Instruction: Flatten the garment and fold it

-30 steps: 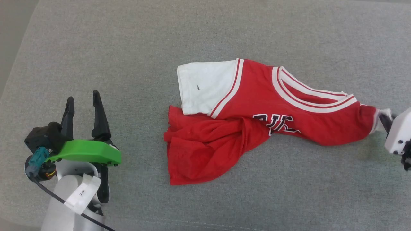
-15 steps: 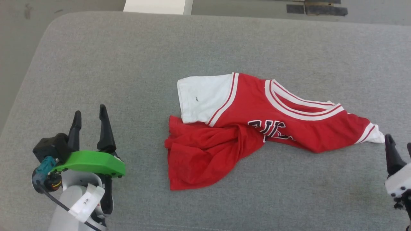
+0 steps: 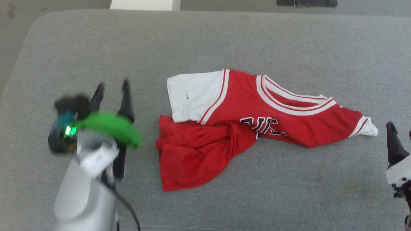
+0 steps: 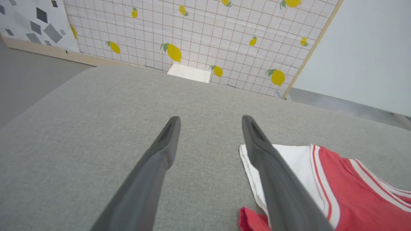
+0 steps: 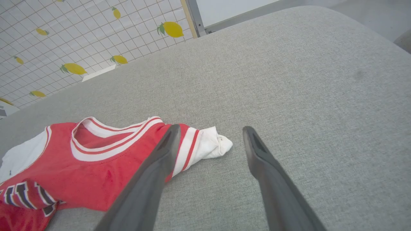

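Note:
The garment (image 3: 257, 118), a red jersey with white sleeves and striped trim, lies crumpled on the grey padded surface (image 3: 205, 41). Its lower half is twisted and bunched toward the front left, and dark letters show at the twist. My left gripper (image 3: 112, 88) is open and blurred, a short way left of the garment's flat white left sleeve (image 3: 192, 96). In the left wrist view the left gripper (image 4: 211, 118) has bare cloth surface between its fingers, with the sleeve (image 4: 295, 166) behind the right one. My right gripper (image 3: 400, 130) is open, just right of the bunched right sleeve (image 5: 212, 146). It (image 5: 211, 128) holds nothing.
The grey surface has rounded far corners and drops to the floor at left and behind. A white flat object (image 3: 144, 4) lies past the far edge. A lemon-patterned grid wall (image 4: 208, 32) stands behind. Bare grey surface surrounds the garment.
My right gripper has opened, let go of the right sleeve and drawn back from it. My left arm has moved forward toward the left sleeve. The head view has shifted.

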You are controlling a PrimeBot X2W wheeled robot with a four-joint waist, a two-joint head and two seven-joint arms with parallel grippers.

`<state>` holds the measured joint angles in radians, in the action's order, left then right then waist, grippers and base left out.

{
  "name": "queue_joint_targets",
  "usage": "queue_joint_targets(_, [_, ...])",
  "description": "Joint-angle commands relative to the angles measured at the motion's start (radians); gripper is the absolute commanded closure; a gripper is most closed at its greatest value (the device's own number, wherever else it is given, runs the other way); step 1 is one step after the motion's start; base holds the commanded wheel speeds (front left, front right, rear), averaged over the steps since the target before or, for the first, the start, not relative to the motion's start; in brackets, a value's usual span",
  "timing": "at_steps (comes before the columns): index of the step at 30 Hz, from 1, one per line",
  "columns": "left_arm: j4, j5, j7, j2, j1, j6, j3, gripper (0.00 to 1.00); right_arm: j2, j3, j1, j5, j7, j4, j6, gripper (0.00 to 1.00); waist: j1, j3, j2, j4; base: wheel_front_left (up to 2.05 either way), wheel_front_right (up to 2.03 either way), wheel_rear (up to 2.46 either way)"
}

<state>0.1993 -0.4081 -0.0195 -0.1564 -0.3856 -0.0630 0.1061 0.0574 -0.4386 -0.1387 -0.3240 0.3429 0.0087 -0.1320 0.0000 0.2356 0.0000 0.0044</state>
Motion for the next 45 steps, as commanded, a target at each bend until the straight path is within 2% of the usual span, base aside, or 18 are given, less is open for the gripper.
queue_joint_targets(1, [0.016, 0.008, 0.037, 0.003, -0.069, -0.002, 0.015, 0.0, -0.002, 0.004, -0.023, 0.003, 0.0, -0.007, 0.001, 0.0, 0.0, 0.034, 0.0, -0.02, 0.0, 0.0, 0.0])
queue_joint_targets(6, [0.168, 0.042, 0.32, -0.016, -0.282, -0.016, 0.093, 0.0, -0.001, 0.021, -0.053, -0.001, -0.003, -0.008, 0.001, 0.0, 0.0, 0.092, 0.0, -0.053, 0.0, 0.0, 0.0])
queue_joint_targets(11, [0.294, 0.064, 0.609, -0.008, -0.45, -0.028, 0.163, 0.0, 0.003, 0.027, -0.068, -0.005, -0.012, -0.002, 0.001, 0.0, 0.0, 0.142, 0.0, -0.081, 0.0, 0.0, 0.0])
queue_joint_targets(15, [0.354, 0.089, 0.767, -0.013, -0.531, -0.016, 0.217, 0.0, 0.006, 0.036, -0.082, -0.009, -0.02, 0.001, 0.001, 0.0, 0.0, 0.176, 0.0, -0.1, 0.0, 0.0, 0.0])
queue_joint_targets(21, [0.425, 0.135, 0.899, -0.041, -0.581, -0.019, 0.272, 0.0, 0.01, 0.052, -0.103, -0.019, -0.031, 0.008, 0.001, 0.0, 0.0, 0.217, 0.0, -0.123, 0.0, 0.0, 0.0])
queue_joint_targets(27, [0.459, 0.112, 0.968, -0.033, -0.552, -0.011, 0.285, 0.0, 0.014, 0.057, -0.108, -0.026, -0.043, 0.02, 0.001, 0.0, 0.0, 0.237, 0.0, -0.128, 0.0, 0.0, 0.0])
queue_joint_targets(28, [0.463, 0.104, 0.978, -0.03, -0.545, -0.011, 0.282, 0.13, 0.014, 0.058, -0.109, -0.027, -0.044, 0.021, 0.001, 0.0, 0.0, 0.239, 0.0, -0.128, 0.0, 0.0, 0.0])
queue_joint_targets(29, [0.463, 0.095, 0.982, -0.026, -0.537, -0.013, 0.278, 0.64, 0.015, 0.059, -0.111, -0.028, -0.045, 0.022, 0.001, 0.0, 0.0, 0.241, 0.0, -0.127, 0.0, 0.0, 0.0])
queue_joint_targets(30, [0.464, 0.088, 0.985, -0.025, -0.531, -0.012, 0.275, 1.0, 0.016, 0.06, -0.113, -0.029, -0.046, 0.024, 0.001, 0.0, 0.0, 0.242, 0.0, -0.127, 0.0, 0.0, 0.0])
queue_joint_targets(34, [0.451, 0.055, 0.991, -0.023, -0.513, -0.008, 0.257, 1.0, 0.024, 0.062, -0.125, -0.031, -0.049, 0.029, 0.001, 0.0, 0.0, 0.244, 0.0, -0.124, 0.0, 0.0, 0.0])
queue_joint_targets(40, [0.393, 0.008, 0.93, -0.021, -0.504, -0.015, 0.21, 1.0, 0.044, 0.061, -0.125, -0.028, -0.046, 0.03, 0.001, 0.0, 0.0, 0.224, 0.0, -0.11, 0.0, 0.0, 0.0])
queue_joint_targets(45, [0.315, -0.037, 0.864, -0.02, -0.497, -0.026, 0.155, 1.0, 0.106, 0.077, -0.114, -0.004, 0.07, 0.004, 0.001, 0.0, 0.0, 0.204, 0.0, -0.099, 0.0, 0.0, 0.0])
